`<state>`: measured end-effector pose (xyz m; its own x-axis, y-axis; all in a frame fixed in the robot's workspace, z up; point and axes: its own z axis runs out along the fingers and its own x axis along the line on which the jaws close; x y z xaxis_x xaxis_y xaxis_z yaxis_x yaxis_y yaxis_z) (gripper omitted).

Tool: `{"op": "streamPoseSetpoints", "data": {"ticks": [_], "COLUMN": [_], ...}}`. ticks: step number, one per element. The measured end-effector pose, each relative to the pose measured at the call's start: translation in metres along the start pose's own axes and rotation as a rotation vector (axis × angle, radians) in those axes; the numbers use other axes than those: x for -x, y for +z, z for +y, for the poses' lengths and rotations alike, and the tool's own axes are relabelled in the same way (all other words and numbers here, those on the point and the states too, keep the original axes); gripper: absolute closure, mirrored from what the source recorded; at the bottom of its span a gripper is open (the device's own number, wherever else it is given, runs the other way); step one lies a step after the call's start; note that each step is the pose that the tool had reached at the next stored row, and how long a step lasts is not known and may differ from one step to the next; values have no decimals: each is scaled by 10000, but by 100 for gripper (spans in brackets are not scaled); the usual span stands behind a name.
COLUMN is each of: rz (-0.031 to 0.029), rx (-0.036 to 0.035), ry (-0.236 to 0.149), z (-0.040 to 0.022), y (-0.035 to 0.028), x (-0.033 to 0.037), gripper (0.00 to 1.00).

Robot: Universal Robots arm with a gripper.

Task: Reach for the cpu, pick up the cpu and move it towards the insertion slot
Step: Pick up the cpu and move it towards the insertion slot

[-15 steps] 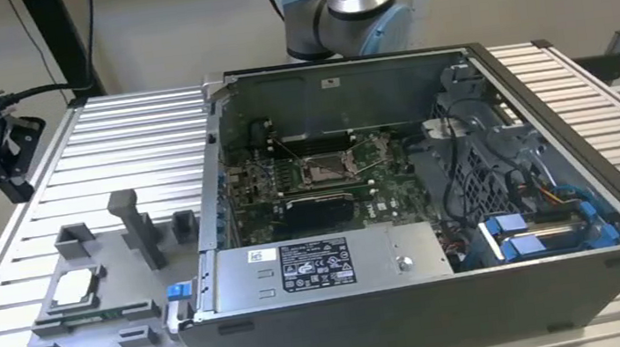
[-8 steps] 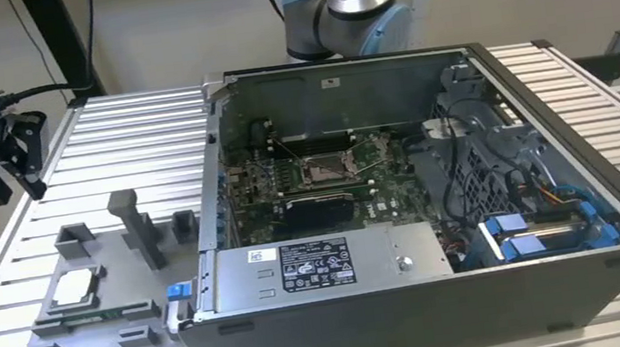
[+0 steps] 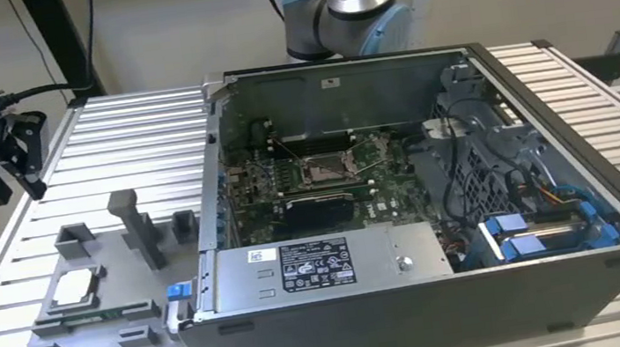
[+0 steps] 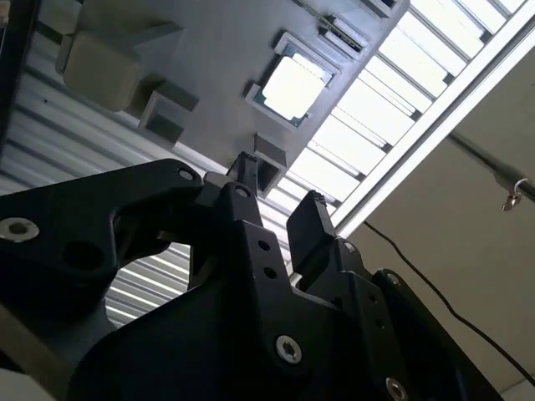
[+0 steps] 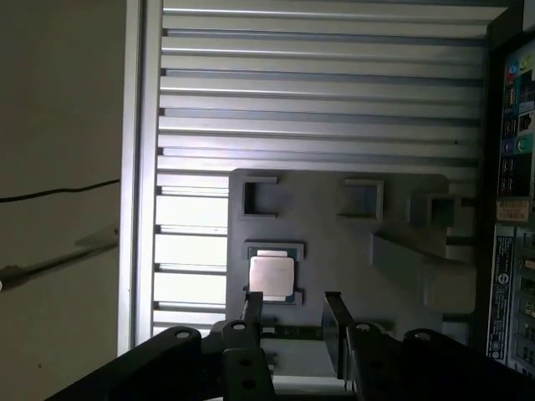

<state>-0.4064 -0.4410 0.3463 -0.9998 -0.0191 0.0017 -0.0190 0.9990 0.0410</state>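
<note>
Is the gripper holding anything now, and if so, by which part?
Nothing is held. The gripper is open and empty; the cpu lies in the grey fixture, untouched.

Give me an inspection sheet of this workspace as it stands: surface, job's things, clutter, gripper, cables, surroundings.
Surface: slatted metal table, carrying a grey fixture and an open computer case.
Job's things: the cpu lies flat in a fixture pocket, untouched; the insertion slot sits on the green board inside the case.
Clutter: nothing seen.
Gripper: the gripper hovers over the fixture close to the cpu, jaws apart, holding nothing.
Cables: a black cable at the exterior view's left; wire bundles inside the case.
Surroundings: the robot arm base stands behind the case, in front of a pale wall.
</note>
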Motion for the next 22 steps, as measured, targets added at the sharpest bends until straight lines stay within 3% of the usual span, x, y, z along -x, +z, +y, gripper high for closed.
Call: {"op": "streamPoseSetpoints", "data": {"ticks": [2,3,22], "rz": [1,1,2], "rx": [0,0,1], "ry": [0,0,0], "z": [0,0,0], "y": [0,0,10], "x": [0,0,0], "gripper": [100,0,0]}}
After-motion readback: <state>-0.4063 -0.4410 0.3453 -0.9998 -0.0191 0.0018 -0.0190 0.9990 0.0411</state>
